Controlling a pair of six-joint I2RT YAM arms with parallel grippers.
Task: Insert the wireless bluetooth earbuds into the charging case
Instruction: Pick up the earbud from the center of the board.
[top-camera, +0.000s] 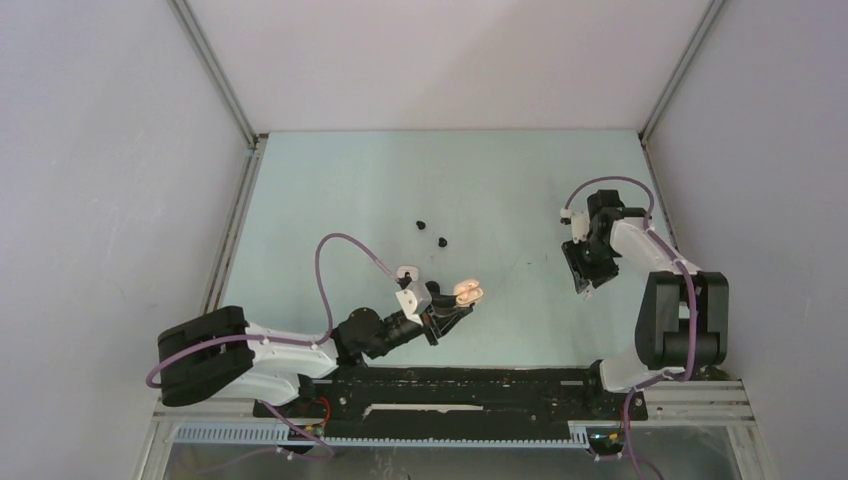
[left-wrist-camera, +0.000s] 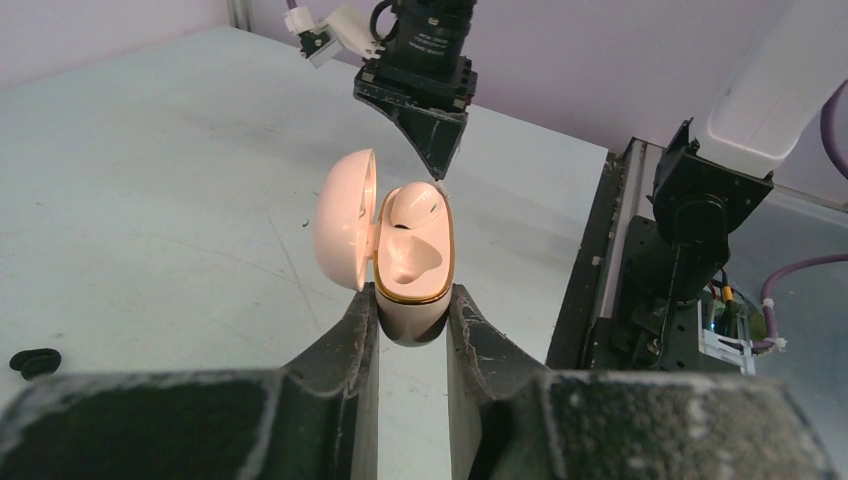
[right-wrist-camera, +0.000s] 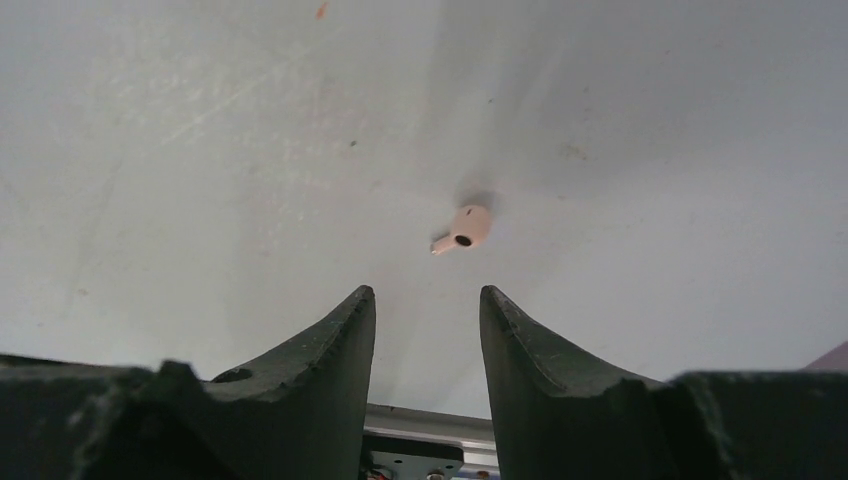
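My left gripper (left-wrist-camera: 412, 300) is shut on the base of a pale pink charging case (left-wrist-camera: 412, 255), held above the table with its lid (left-wrist-camera: 345, 220) swung open to the left. One pink earbud (left-wrist-camera: 415, 205) sits in the case's far slot; the near slot shows empty. In the top view the case (top-camera: 468, 293) is at centre front. Another pink earbud (right-wrist-camera: 463, 228) lies on the table just beyond my right gripper (right-wrist-camera: 427, 293), whose jaws stand open with nothing between them. The right gripper (top-camera: 585, 278) hangs to the right of the case, apart from it.
Two small black earbuds (top-camera: 422, 224) (top-camera: 442, 241) lie on the pale green table (top-camera: 330, 200) behind the case. White walls enclose the table on three sides. A black rail (top-camera: 470, 385) with the arm bases runs along the near edge.
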